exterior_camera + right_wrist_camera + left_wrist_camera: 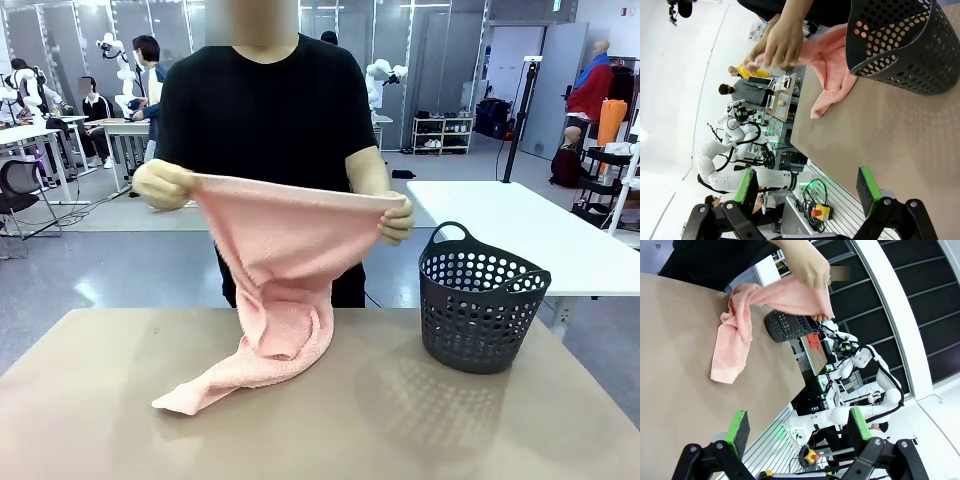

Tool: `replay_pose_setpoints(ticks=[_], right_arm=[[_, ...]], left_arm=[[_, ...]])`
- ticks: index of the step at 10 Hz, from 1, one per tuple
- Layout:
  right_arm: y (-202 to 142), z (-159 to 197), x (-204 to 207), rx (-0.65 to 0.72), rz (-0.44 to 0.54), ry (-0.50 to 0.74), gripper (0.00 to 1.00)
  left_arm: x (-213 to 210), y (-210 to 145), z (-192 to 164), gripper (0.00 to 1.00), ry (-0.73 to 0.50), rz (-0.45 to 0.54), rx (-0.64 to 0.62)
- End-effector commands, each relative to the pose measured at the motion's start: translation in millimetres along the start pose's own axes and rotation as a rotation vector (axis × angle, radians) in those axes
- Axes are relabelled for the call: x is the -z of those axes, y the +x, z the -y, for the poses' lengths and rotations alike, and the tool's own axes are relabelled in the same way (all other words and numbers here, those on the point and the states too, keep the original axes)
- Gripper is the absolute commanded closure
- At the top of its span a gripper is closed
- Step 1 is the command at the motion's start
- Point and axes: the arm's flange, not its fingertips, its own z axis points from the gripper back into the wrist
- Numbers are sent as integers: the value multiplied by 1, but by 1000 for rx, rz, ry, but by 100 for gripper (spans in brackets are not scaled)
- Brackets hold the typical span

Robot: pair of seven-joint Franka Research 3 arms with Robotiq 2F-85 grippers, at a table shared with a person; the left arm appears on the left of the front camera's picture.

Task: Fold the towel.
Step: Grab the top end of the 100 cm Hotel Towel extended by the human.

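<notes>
The towel [280,250] hangs from a person's two hands at the far side of the tabletop [420,430]. Its upper edge is stretched between the hand on the left [160,185] and the hand on the right [397,218], its middle sags in a bunched fold, and its lower end lies on the tabletop, pointing near and left. To the right of the towel, apart from it, a dark perforated basket [480,300] stands upright on the tabletop. The left pincer [797,427] hangs over the near edge of the tabletop with its green pads spread wide and nothing between them, the towel [735,340] and basket [785,325] well beyond it. The right pincer [806,187] is likewise spread and holds nothing, with the basket [900,45] nearer to it than the towel [832,70].
</notes>
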Motion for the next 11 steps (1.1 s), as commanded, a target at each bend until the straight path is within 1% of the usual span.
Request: replay_pose_setpoints(ticks=[1, 10, 11], right_arm=[[1, 0, -1, -6, 2, 13, 0], [0, 0, 0, 0, 0, 0, 0], [4, -20, -4, -119, -24, -38, 0]], left_arm=[[-1, -1, 0, 0, -11, -3, 6], [0, 0, 0, 0, 0, 0, 0], [-4, 7, 24, 0, 73, -42, 166]])
